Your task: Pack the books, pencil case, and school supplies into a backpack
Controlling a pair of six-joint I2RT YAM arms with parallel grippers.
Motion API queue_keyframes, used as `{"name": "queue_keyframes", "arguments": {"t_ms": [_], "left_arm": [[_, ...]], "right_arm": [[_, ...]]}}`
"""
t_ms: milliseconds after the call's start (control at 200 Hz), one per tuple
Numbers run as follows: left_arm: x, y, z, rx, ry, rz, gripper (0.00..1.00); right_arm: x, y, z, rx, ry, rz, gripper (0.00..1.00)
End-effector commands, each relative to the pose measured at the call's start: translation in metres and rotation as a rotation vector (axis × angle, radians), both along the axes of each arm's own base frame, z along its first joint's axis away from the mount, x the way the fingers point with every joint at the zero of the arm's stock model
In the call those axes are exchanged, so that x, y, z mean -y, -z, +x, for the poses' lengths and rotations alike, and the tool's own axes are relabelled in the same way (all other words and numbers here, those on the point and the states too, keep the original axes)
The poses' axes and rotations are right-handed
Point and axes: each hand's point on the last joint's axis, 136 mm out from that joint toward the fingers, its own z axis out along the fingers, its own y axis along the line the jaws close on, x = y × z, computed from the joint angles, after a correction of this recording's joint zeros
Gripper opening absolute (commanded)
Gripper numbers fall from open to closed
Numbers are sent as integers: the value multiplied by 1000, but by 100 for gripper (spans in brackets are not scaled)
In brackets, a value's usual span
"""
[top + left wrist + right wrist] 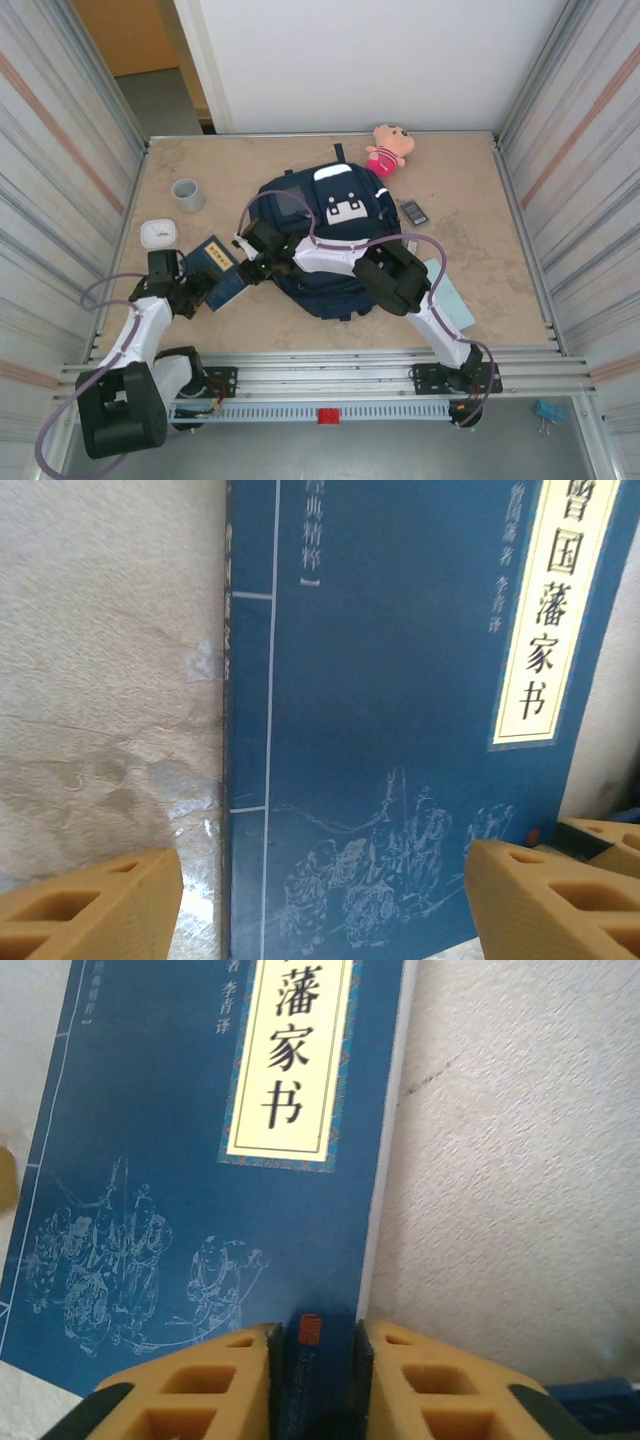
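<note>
Checking tools first, says A, right one?
B: Right tool [312, 1345] is closing on the right-hand corner of the thin dark blue paper-cover book [190, 1160], tan blocky fingers [255, 1380] nearly meeting on it.
A: Left?
B: Left tool [320, 900] stands wide apart, grips nothing. One finger hangs over the beige mottled counter [100, 680] by the spine, the other over the cover.
A: Where's the book?
B: On the counter, front left, just beside the left side of the large navy blue fabric backpack [335, 215]. Right arm [400, 280] reaches across the backpack to it. Can't tell if the corner is lifted.
A: Rest of the task stuff?
B: Long pale teal flat pencil case [458, 305] lies right of the backpack, partly under the right arm. Small dark rectangular gadget [413, 212] sits on the counter near the backpack's upper right.
A: Clutter?
B: Round grey cup [187, 195] and white rounded box [158, 235] left of the backpack, cup farther back. Pink-and-tan plush toy [390, 148] at the far edge, beyond the backpack.
</note>
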Motion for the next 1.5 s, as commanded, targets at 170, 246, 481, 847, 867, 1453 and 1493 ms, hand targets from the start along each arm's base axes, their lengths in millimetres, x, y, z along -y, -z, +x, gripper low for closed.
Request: {"name": "queue_keyframes", "arguments": {"t_ms": [170,246,481,847,867,1453,1493], "left_arm": [[22,-18,21,130,74,-124,74],[29,-36,30,207,84,-173,74],[37,-81,42,362,95,-228,71],[45,-60,50,329,99,-262,67],[45,-61,51,334,103,-257,67],[55,-150,37,614,301,-34,0],[62,-170,33,679,339,-33,0]], "right_arm": [[16,42,-10,-67,5,-112,18],[15,42,-12,-81,5,-105,18],[14,41,-17,-119,16,-87,16],[16,39,-18,-132,23,-78,16],[16,39,-18,-132,24,-76,16],[57,-115,8,22,131,215,55],[68,-133,8,70,139,221,58]]}}
